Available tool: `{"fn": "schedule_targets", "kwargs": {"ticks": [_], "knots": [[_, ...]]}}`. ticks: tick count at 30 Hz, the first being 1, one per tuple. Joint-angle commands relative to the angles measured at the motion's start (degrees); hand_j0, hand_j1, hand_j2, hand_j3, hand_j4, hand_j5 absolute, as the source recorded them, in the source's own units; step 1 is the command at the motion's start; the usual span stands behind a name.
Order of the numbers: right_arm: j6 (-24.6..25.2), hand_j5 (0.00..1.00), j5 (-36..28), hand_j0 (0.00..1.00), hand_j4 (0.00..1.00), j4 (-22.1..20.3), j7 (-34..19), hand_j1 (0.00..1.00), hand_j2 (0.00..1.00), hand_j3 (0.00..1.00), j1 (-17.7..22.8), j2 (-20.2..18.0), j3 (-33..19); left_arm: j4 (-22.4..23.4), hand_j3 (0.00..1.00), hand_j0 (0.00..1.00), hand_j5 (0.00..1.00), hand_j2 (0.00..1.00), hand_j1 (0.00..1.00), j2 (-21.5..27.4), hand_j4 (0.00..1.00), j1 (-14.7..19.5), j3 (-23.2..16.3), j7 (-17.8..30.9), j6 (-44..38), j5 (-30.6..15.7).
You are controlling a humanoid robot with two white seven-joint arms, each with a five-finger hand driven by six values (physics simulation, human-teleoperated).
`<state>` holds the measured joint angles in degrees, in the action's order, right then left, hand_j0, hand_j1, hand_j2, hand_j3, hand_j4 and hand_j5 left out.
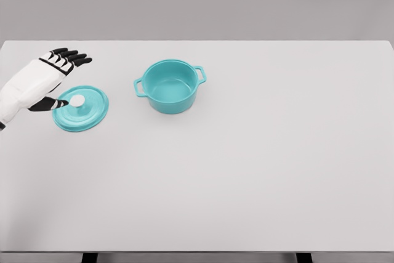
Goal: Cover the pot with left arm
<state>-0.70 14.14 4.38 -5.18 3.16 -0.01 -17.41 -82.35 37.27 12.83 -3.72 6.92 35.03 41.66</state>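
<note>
So the biggest thing here is the plain white rectangular desk, which fills pretty much the whole head view, with a grey wall behind its far edge. Two dark legs just peek out under the near edge.

Next down in size is the left arm, white casing, coming in from the desk's left edge up near the far-left corner. Its left hand has a white back and black fingers, and they're spread out and fairly straight, pointing to the right. It's wide, not wrapped around anything. The black thumb sticks out lower down and its tip sits right at the lid's knob, looks like touching or just about, hard to call it from this angle.

Then the round teal pot with two small side handles, standing upright and uncovered in the far-left part of the desk, a bit left of the middle. You can see straight into it.

Smallest is the round teal lid with a little white knob, lying flat on the desk knob-up, near the left edge, left of the pot and clearly apart from it.
</note>
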Motion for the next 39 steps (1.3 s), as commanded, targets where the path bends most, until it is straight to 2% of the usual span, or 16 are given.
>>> {"fn": "schedule_targets", "kwargs": {"ticks": [1,5,7,8,11,12,13,16,19,20,22,24,30,39], "knots": [[0.00,1.00,0.01,1.00,1.00,0.02,-0.01,1.00,1.00,1.00,0.00,0.01,0.01,0.87,1.00,1.00,1.00,1.00,1.00,0.08,1.00,0.09,0.11,0.11,-0.03,-0.35],[0.00,1.00,0.01,1.00,1.00,0.02,-0.01,1.00,1.00,1.00,0.00,0.01,0.01,2.19,1.00,1.00,1.00,1.00,1.00,0.08,1.00,0.35,0.37,0.11,-0.03,-0.44],[0.00,1.00,0.01,1.00,1.00,0.02,-0.01,1.00,1.00,1.00,0.00,0.01,0.01,2.55,1.00,1.00,1.00,1.00,1.00,0.00,1.00,1.84,0.29,0.11,-0.03,-1.05],[0.00,1.00,0.01,1.00,1.00,0.02,-0.01,1.00,1.00,1.00,0.00,0.01,0.01,2.89,1.00,1.00,1.00,1.00,1.00,0.17,1.00,1.93,0.38,1.86,-0.03,-1.67],[0.00,1.00,0.01,1.00,1.00,0.02,-0.01,1.00,1.00,1.00,0.00,0.01,0.01,6.41,1.00,1.00,1.00,1.00,1.00,2.98,1.00,6.68,0.37,20.14,-0.03,-1.76],[0.00,1.00,0.01,1.00,1.00,0.02,-0.01,1.00,1.00,1.00,0.00,0.01,0.01,7.82,1.00,1.00,1.00,1.00,1.00,2.98,1.00,9.66,0.38,25.24,-0.03,-1.93],[0.00,1.00,0.01,1.00,1.00,0.02,-0.01,1.00,1.00,1.00,0.00,0.01,0.01,9.40,1.00,1.00,1.00,1.00,1.00,2.90,1.00,11.60,-0.15,27.88,-0.03,-2.11],[0.00,1.00,0.01,1.00,1.00,0.02,-0.01,1.00,1.00,1.00,0.00,0.01,0.01,13.36,1.00,1.00,1.00,1.00,1.00,2.63,1.00,15.73,-4.99,28.08,-0.03,-2.20],[0.00,1.00,0.01,1.00,1.00,0.02,-0.01,1.00,1.00,1.00,0.00,0.01,0.01,17.74,1.00,1.00,1.00,1.00,1.00,2.90,1.00,21.35,-11.92,28.08,-0.03,-3.25],[0.00,1.00,0.01,1.00,1.00,0.02,-0.01,1.00,1.00,1.00,0.00,0.01,0.01,20.56,1.00,1.00,1.00,1.00,1.00,2.72,1.00,24.78,-15.35,28.08,-0.03,-5.00],[0.00,1.00,0.01,1.00,1.00,0.02,-0.01,1.00,1.00,1.00,0.00,0.01,0.01,21.44,1.00,1.00,1.00,1.00,1.00,2.81,1.00,26.19,-20.80,28.08,-0.03,-9.93],[0.00,1.00,0.01,1.00,1.00,0.02,-0.01,1.00,1.00,1.00,0.00,0.01,0.01,23.20,1.00,1.00,1.00,1.00,1.00,2.81,1.00,26.81,-21.60,28.08,-0.03,-10.55],[0.00,1.00,0.01,1.00,1.00,0.02,-0.01,1.00,1.00,1.00,0.00,0.01,0.01,24.08,1.00,1.00,1.00,1.00,1.00,3.07,1.00,27.51,-23.36,28.08,-0.03,-10.46],[0.00,1.00,0.01,1.00,1.00,0.02,-0.01,1.00,1.00,1.00,0.00,0.01,0.01,23.46,0.95,0.95,0.95,0.95,0.95,3.51,0.95,27.51,-23.97,28.08,-0.03,-10.46]]}}
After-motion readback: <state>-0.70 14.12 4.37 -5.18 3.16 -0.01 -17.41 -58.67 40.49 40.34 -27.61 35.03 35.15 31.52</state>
